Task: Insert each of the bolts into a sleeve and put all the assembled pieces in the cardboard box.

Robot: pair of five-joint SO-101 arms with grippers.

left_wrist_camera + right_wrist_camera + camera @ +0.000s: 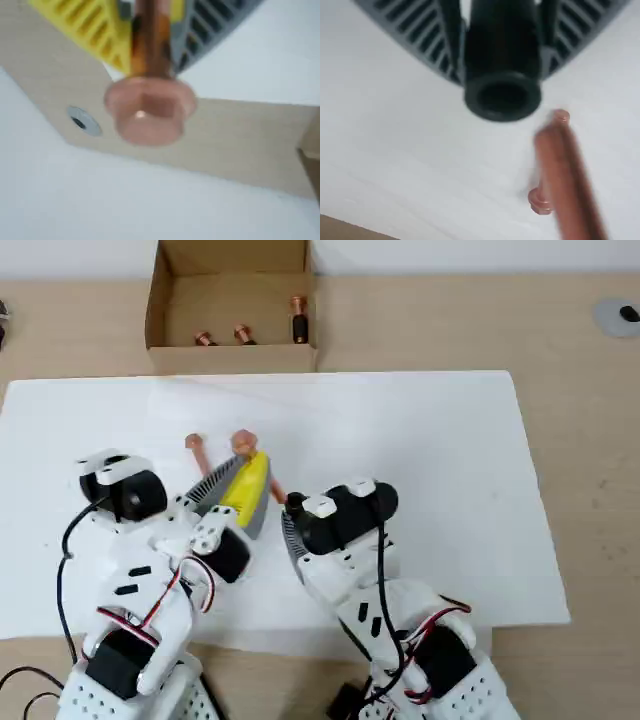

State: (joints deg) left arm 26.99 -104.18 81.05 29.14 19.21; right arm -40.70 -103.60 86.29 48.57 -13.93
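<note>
Up at the far side of the table [580, 440], the cardboard box [155, 310] is already holding three assembled pieces [243, 335] against its near wall, so part of the job looks banked. On the white sheet [430, 440], the left gripper [240, 462] is holding a copper bolt [243, 443] with its head poking out past the fingertips. A loose bolt [197, 450] is lying just beside it on the sheet, apparently waiting its turn. The right gripper [292, 508] is sitting close on the other side, and the two arms are angling in toward each other, which reads to me as lining up for a mating move. Over to the left wrist view now: the yellow and grey fingers are clamping together on the bolt's shank, leaving the broad head free. That grip is keeping the bolt rigid enough to aim. Across to the right wrist view: the grey fingers are pinching a black sleeve [502, 95] by its body, so its open mouth is facing out, unobstructed and ready to receive. A copper shank is crossing just beside that mouth, not inside it. I'm judging this to be the left arm's bolt, though I can't be sure. A small bolt head is showing on the sheet beyond. Insertion isn't done yet; shank and bore are looking off-axis, so alignment is the tricky part.
</note>
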